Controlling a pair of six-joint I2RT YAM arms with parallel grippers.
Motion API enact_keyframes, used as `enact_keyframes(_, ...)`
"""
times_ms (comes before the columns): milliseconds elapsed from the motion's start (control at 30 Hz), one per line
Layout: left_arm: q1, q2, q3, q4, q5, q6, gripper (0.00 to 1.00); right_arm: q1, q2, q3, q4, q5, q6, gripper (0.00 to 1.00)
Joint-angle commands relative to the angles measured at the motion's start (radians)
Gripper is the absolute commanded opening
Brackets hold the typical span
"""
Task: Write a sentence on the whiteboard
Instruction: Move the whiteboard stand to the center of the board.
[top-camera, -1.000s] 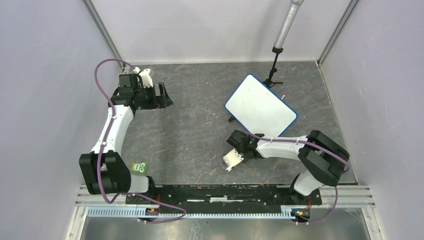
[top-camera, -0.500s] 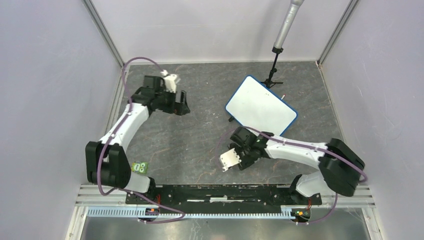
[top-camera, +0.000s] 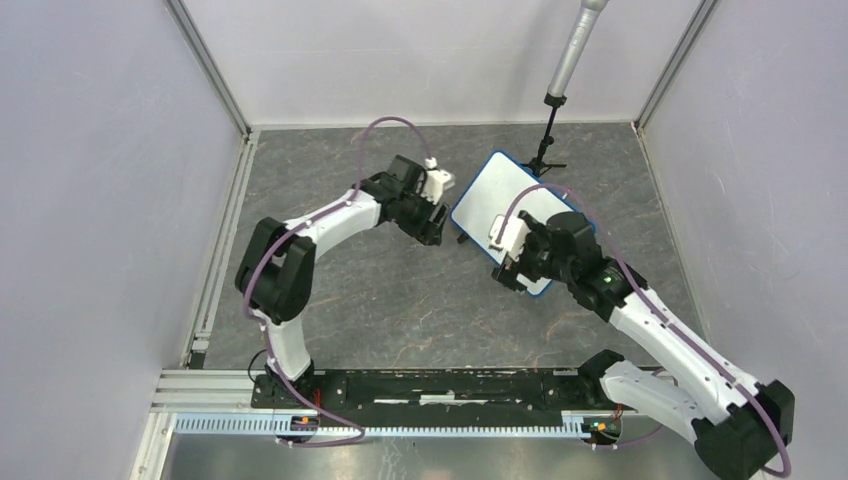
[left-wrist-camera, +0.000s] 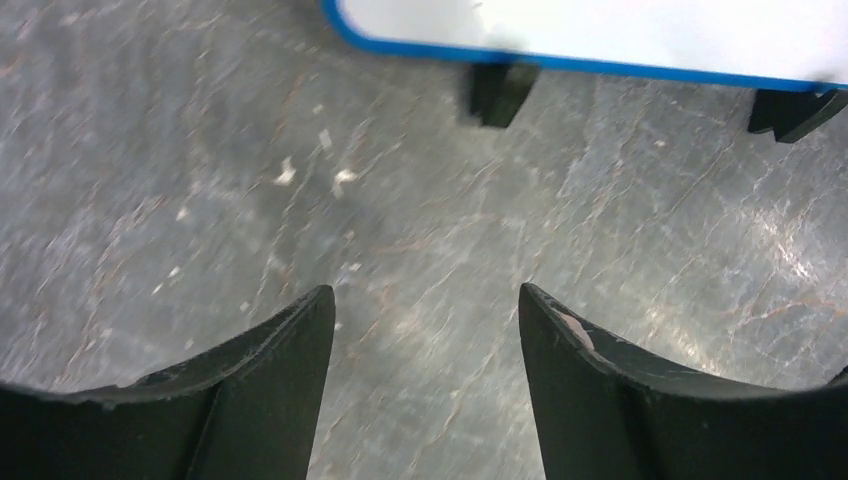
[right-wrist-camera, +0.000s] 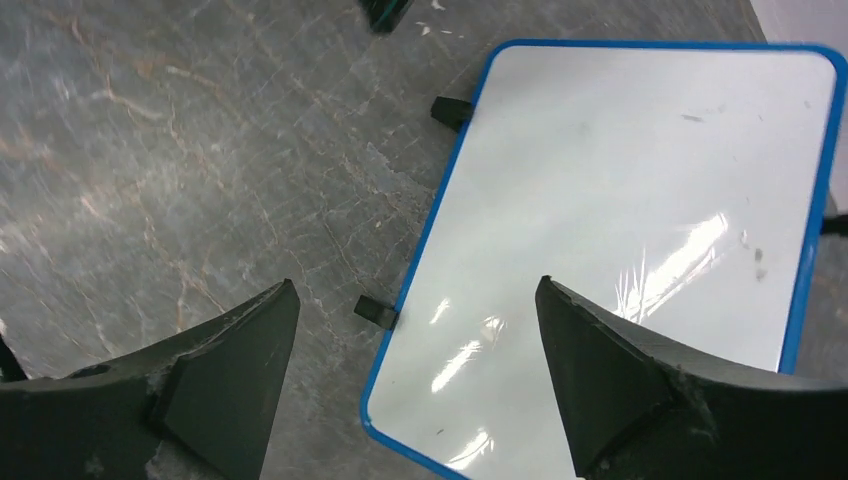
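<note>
The whiteboard (top-camera: 505, 185), white with a blue rim and small black feet, lies at the back right of the grey floor. Its face (right-wrist-camera: 620, 200) is blank; no sentence shows on it. My left gripper (top-camera: 430, 232) hovers just left of the board, open and empty. The left wrist view shows it (left-wrist-camera: 425, 290) above bare floor, with the board's blue edge (left-wrist-camera: 600, 62) and two feet ahead. My right gripper (top-camera: 520, 270) hangs over the board's near end, open and empty. In the right wrist view it (right-wrist-camera: 415, 282) straddles the board's near left corner.
A grey pole on a black tripod stand (top-camera: 546, 160) rises just behind the board. Pale enclosure walls close in on the left, back and right. A black rail (top-camera: 440, 385) with the arm bases runs along the near edge.
The left arm swung from the far left across to the board's left edge, its jaws narrowing a little. The right arm lifted from the floor in front onto the board's near end, jaws widening.
</note>
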Motion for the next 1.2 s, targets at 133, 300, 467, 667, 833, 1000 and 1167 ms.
enact_keyframes(133, -0.151, 0.130, 0.153, 0.058, -0.124, 0.043, 0.67, -0.129, -0.096, -0.022, 0.053, 0.003, 0.275, 0.96)
enact_keyframes(300, -0.205, 0.207, 0.220, 0.057, -0.145, 0.048, 0.66, -0.163, -0.120, -0.004, 0.054, -0.020, 0.297, 0.97)
enact_keyframes(467, -0.225, 0.279, 0.293, 0.044, -0.208, 0.055, 0.63, -0.179, -0.129, -0.006, 0.053, -0.037, 0.301, 0.97)
enact_keyframes(667, -0.226, 0.313, 0.319, 0.049, -0.263, 0.047, 0.54, -0.182, -0.119, 0.006, 0.057, -0.037, 0.308, 0.97)
enact_keyframes(833, -0.225, 0.337, 0.340, 0.056, -0.285, 0.017, 0.35, -0.185, -0.097, 0.030, 0.059, -0.042, 0.323, 0.97)
enact_keyframes(1000, -0.222, 0.318, 0.326, 0.046, -0.338, -0.045, 0.04, -0.190, -0.072, 0.059, 0.046, -0.041, 0.324, 0.97)
enact_keyframes(1167, -0.220, 0.213, 0.203, 0.064, -0.427, -0.115, 0.02, -0.200, -0.049, 0.090, 0.034, -0.071, 0.318, 0.98)
